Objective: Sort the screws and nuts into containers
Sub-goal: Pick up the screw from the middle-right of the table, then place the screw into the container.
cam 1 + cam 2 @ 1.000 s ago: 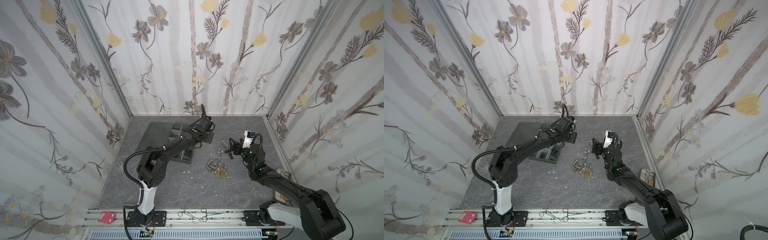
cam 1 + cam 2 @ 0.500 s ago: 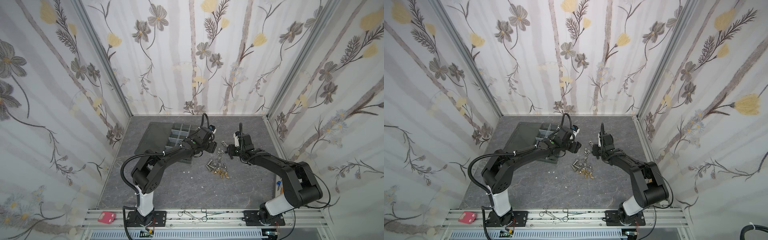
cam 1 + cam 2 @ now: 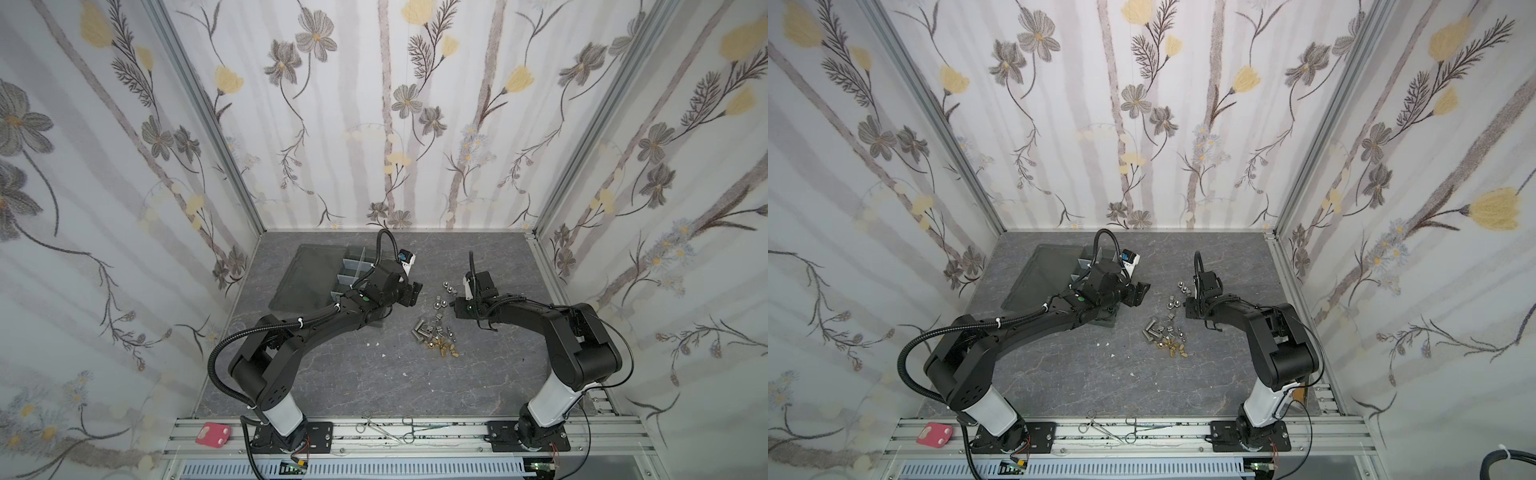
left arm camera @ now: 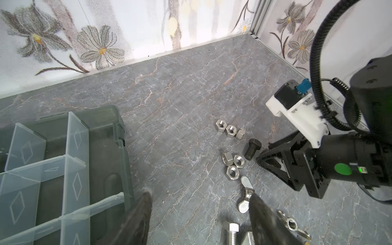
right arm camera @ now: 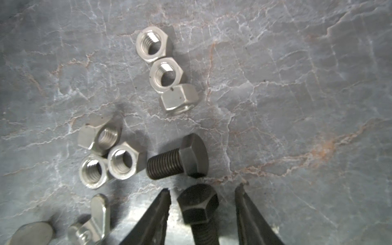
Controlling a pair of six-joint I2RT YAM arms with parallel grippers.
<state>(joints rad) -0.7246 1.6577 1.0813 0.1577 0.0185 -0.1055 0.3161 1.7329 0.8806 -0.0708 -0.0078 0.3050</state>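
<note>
The screws and nuts lie loose mid-table: silver nuts [image 3: 446,286], silver cylinders and bolts [image 3: 428,330], brass pieces [image 3: 442,350]. My right gripper [image 5: 203,188] lies low at the pile's right edge. It is open, with a black bolt [image 5: 198,203] between its jaws and a gap on each side of the head. A second black bolt [image 5: 176,159] rests just beyond, beside silver hex nuts [image 5: 110,154]. My left gripper [image 4: 200,193] is open and empty over bare table, between the containers [image 4: 74,148] of the grey organizer box [image 3: 353,266] and a wing nut [image 4: 245,197].
The box's flat lid [image 3: 307,274] lies open to the left of the cells. White specks [image 3: 376,344] dot the floor near the pile. Forceps [image 3: 386,426] and a red pad [image 3: 214,432] rest on the front rail. Flowered walls enclose three sides.
My right gripper has come down to the pile and narrowed its jaws around the black bolt. My left gripper has opened wider.
</note>
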